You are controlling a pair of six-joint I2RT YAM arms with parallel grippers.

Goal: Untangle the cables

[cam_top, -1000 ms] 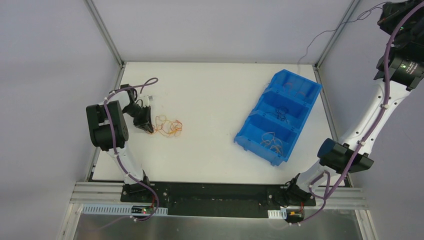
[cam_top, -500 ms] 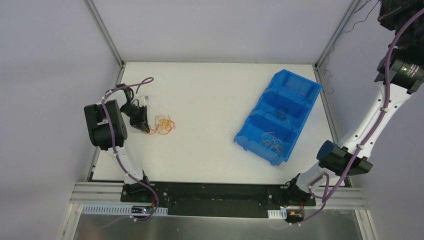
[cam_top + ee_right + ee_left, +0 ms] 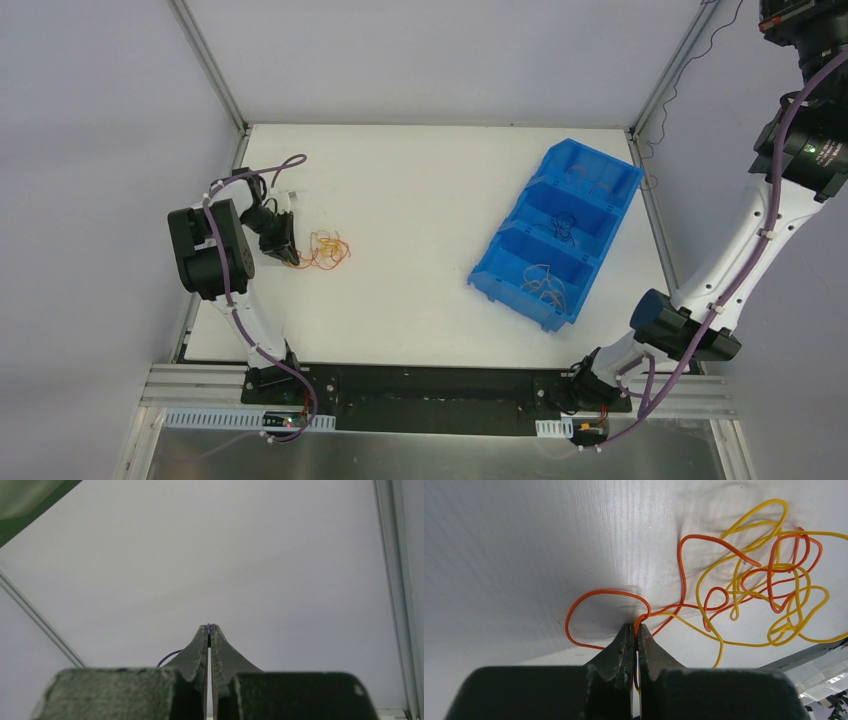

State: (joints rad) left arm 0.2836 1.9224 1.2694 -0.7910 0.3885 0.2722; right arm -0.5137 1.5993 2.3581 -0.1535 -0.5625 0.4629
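Note:
A tangle of thin orange and yellow cables [image 3: 325, 250] lies on the white table at the left. In the left wrist view an orange cable [image 3: 604, 592] loops out from the fingertips, and yellow cables [image 3: 744, 555] coil to the right. My left gripper [image 3: 288, 255] [image 3: 634, 627] is low at the tangle's left edge, shut on an orange strand with a yellow one beside it. My right gripper [image 3: 209, 626] is raised high at the far right, mostly out of the top view. It is shut on a thin purple cable [image 3: 167, 657], which hangs down by the right post [image 3: 648, 152].
A blue three-compartment bin [image 3: 512, 215] lies at an angle on the right of the table, with a few thin cables in each compartment. Metal frame posts [image 3: 210, 65] stand at the table's back corners. The left arm's elbow [image 3: 205, 255] hangs over the table's left edge.
My left gripper pulled the orange-yellow tangle a little to the left, then held still. My right arm rose higher, drawing the thin purple cable up along the right post.

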